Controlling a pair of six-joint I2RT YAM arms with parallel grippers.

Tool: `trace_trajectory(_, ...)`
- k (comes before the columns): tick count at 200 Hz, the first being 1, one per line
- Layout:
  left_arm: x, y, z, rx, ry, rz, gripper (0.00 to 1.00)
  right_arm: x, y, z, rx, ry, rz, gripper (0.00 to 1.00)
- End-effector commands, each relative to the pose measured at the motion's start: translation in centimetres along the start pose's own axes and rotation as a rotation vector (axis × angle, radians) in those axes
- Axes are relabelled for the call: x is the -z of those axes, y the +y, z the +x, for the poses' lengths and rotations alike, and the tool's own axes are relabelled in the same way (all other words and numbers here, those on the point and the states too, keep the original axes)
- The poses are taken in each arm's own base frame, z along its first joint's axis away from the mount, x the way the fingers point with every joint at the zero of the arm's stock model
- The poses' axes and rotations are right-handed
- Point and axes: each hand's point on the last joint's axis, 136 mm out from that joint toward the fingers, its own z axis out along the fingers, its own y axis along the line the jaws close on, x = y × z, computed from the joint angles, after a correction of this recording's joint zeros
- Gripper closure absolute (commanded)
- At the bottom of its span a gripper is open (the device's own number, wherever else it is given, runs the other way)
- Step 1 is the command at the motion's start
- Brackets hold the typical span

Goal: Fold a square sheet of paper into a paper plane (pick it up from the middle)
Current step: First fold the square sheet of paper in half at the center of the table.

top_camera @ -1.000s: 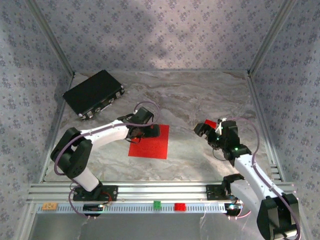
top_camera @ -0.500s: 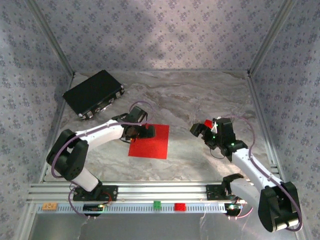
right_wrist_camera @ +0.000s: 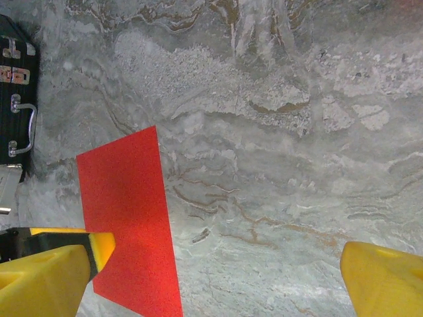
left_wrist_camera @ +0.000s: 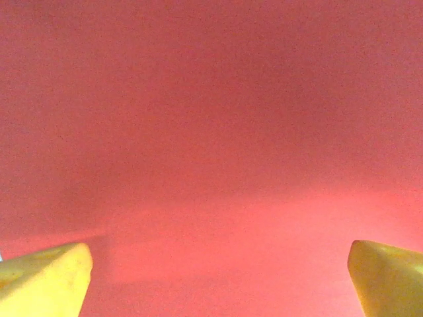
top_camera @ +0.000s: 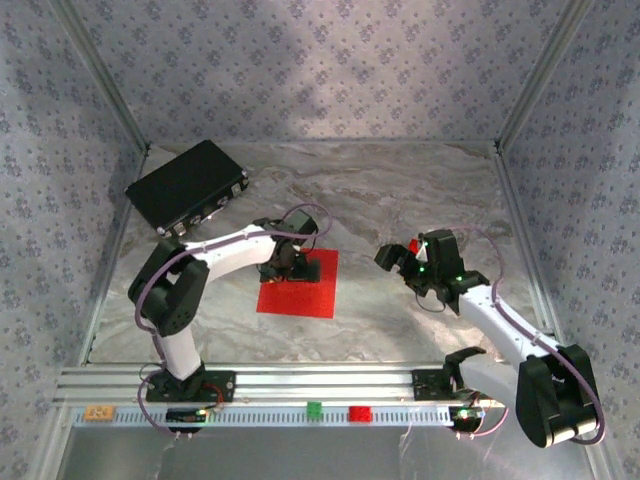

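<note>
So, L to R: black box [top_camera: 187, 186] sat at the table's [top_camera: 400, 190] far-left corner, well apart from the work. L gripper [top_camera: 298, 268] hung low over the square sheet of paper [top_camera: 312, 295], above its far-left part, fingers [left_wrist_camera: 46, 281] spread wide w/ nothing between them; wrist cam had the paper close under the tips. Sheet lay flat, unfolded, near table centre, a bit left of mid. R gripper [top_camera: 400, 258] hovered off the sheet's right edge over bare table, jaws wide, empty. Step, I'd judge: first pickup, no fold made yet. Next prob. needs L shifting toward the sheet's middle, touching down, pinching w/o crumpling the thin paper.
</note>
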Motion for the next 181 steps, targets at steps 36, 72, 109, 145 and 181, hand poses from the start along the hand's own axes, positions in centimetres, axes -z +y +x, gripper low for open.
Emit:
trace_trajectory(36,-0.7,0.6,0.7,-0.036,0.077,-0.118,0.00,0.0,0.0,-0.2,0.012,0.006,0.032,0.01)
trace_trajectory(72,-0.9,0.3,0.5,-0.035,0.081,-0.116,0.00,0.0,-0.1,-0.3,0.011,0.003,0.040,0.01)
trace_trajectory(109,-0.8,0.0,0.0,-0.023,0.073,-0.116,0.00,0.0,-0.2,-0.3,0.009,0.001,0.040,0.01)
trace_trajectory(145,-1.0,-0.1,-0.1,-0.017,0.072,-0.113,0.00,0.1,-0.2,-0.3,0.009,-0.002,0.039,0.01)
trace_trajectory(181,-1.9,0.3,0.3,-0.012,0.085,-0.132,0.00,0.1,-0.3,-0.2,0.005,0.002,0.043,0.01)
